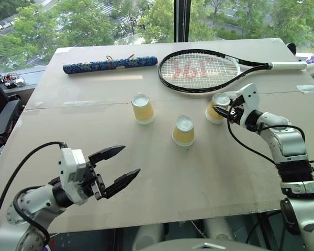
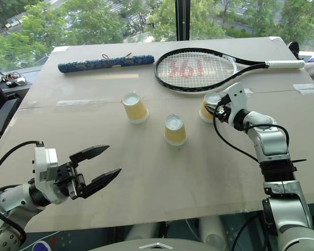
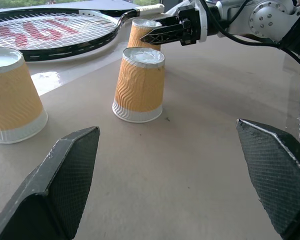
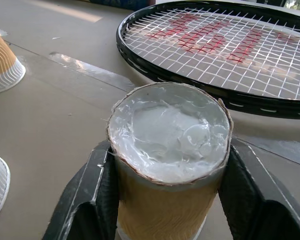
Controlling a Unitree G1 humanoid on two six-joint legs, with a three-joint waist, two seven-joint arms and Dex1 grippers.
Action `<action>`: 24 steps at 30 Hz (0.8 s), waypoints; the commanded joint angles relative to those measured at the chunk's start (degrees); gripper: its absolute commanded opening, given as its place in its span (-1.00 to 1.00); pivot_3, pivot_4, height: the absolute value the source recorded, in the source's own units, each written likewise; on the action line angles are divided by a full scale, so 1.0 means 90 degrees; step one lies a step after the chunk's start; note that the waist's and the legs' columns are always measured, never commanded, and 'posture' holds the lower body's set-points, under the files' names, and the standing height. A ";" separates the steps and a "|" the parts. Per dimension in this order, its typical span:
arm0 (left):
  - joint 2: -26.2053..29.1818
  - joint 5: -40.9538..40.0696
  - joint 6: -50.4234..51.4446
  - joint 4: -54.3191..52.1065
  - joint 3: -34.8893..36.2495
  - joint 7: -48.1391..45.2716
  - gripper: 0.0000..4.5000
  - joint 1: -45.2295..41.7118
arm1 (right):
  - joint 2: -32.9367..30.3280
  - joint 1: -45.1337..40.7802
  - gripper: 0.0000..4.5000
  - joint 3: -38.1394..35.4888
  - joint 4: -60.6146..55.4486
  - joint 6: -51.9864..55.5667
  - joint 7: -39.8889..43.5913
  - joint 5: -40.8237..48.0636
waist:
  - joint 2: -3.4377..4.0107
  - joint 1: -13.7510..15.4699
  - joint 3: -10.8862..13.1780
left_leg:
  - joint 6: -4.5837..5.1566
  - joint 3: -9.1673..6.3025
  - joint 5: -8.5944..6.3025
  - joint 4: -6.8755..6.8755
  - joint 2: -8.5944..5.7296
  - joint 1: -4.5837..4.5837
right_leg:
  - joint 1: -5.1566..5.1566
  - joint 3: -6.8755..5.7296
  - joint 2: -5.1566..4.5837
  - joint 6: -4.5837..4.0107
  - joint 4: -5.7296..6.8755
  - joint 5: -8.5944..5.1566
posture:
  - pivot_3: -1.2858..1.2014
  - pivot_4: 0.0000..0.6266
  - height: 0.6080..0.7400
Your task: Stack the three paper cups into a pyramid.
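- Left eye view, as I watch from the remote station: three small tapered paper cups with pale yellow-tan ribbed sides stand upside down on the wide tan bench [image 1: 162, 178], none stacked on another.
- Cup one [image 1: 143, 109] sits toward the left, cup two [image 1: 183, 130] in the middle and nearer me, cup three [image 1: 216, 109] to the right, just beside the rim of the black-framed tennis racket with white strings and red markings [image 1: 199, 70].
- My right pincer [image 4: 167, 165] is clamped on cup three, one black finger [image 4: 97, 195] pressed to each side of its ribbed wall, as the right wrist view shows; the cup is upright on its mouth, white base up.
- My left pincer [image 1: 119, 168] hangs spread wide over the near left part of the bench, gripping nothing, well apart from all the cups.
- Beyond the cups, a long blue patterned roll tied with cord [image 1: 110, 64] lies near the bench's far edge, left of the racket.
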 commanded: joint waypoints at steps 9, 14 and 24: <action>0.0019 -0.0014 -0.0081 -0.0123 -0.0030 0.0009 1.00 -0.0032 | -0.0998 0.1062 -0.14 -0.0279 -0.2122 0.0255 0.1855 0.1270 | 0.0003 0.0012 0.0002 | 0.0001 -0.0005 0.0000 0.0000 0.0001 -0.0005 | 0.0002 -0.0006 -0.0002 0.0001 -0.0005 0.0000 | 0.03 -0.52 1.00; 0.0031 0.0003 -0.0088 -0.0099 -0.0034 -0.0005 1.00 -0.0039 | -0.1180 0.1637 -0.14 -0.0005 -0.2830 0.0226 0.1838 0.1113 | 0.0003 0.0019 0.0002 | 0.0000 -0.0004 0.0000 0.0003 0.0001 0.0006 | 0.0010 -0.0004 -0.0002 0.0001 0.0003 0.0000 | 0.03 -0.52 1.00; 0.0066 0.0043 -0.0072 -0.0040 -0.0057 -0.0038 1.00 -0.0130 | -0.0913 0.1662 -0.14 0.0677 -0.2800 -0.0036 0.1317 0.0298 | 0.0000 0.0020 0.0000 | 0.0000 -0.0004 0.0000 0.0006 0.0001 0.0005 | 0.0009 -0.0005 -0.0002 0.0001 0.0003 0.0000 | 0.03 -0.52 1.00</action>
